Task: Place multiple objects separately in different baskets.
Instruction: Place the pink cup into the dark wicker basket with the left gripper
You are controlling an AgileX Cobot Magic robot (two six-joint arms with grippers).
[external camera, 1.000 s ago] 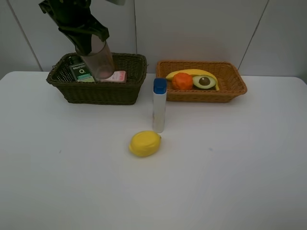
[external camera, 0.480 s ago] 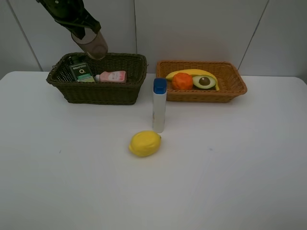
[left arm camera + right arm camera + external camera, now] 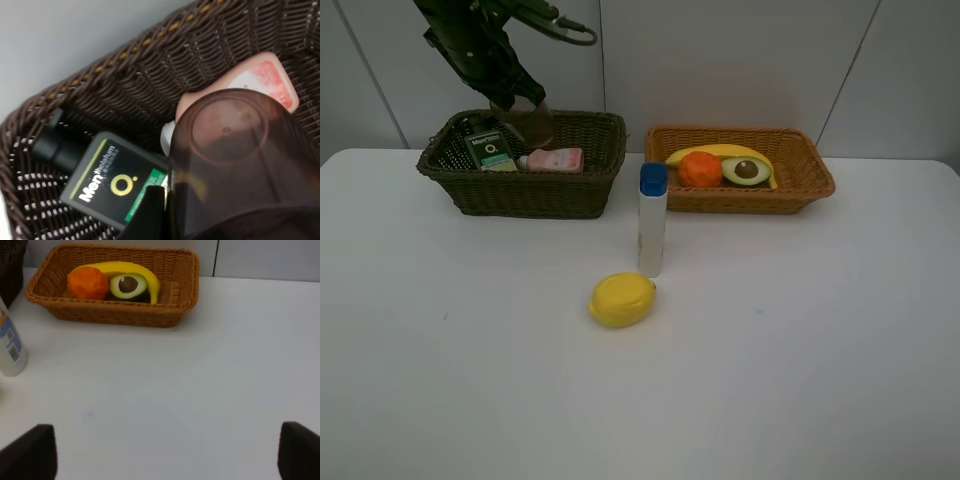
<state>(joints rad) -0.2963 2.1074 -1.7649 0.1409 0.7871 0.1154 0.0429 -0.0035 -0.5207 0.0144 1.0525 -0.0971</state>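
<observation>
Left gripper [image 3: 520,105] is clamped on the translucent pinkish tumbler [image 3: 532,125], holding it tilted over the far side of the dark basket [image 3: 520,190], partly below the rim. In the left wrist view one dark finger presses on the tumbler's side; the other is hidden.

Right gripper [image 3: 165,460] is spread wide and empty, high over the bare table [image 3: 800,350] on the right, out of the high view.

Dark basket already holds the pump bottle [image 3: 115,182] and the pink bottle [image 3: 555,160], both lying down. Orange-tan basket [image 3: 750,200] holds the banana [image 3: 720,152], orange [image 3: 699,169] and avocado [image 3: 747,170]. The white blue-capped bottle [image 3: 652,225] stands upright mid-table, with the lemon [image 3: 621,299] just near-left of it.

Risks:
- The tumbler hangs right above the pink bottle (no flat floor under it), so on release it likely lands on that, rolls, or ends up propped on the far wall.
- A high release could bounce it out.
- The lemon sits close to the tall bottle, so a grab at either could knock the bottle over.

Text: pump bottle label reads "Mentholatum" beside a ring logo, small print unreadable; pink and white bottle labels are too blurred to read
</observation>
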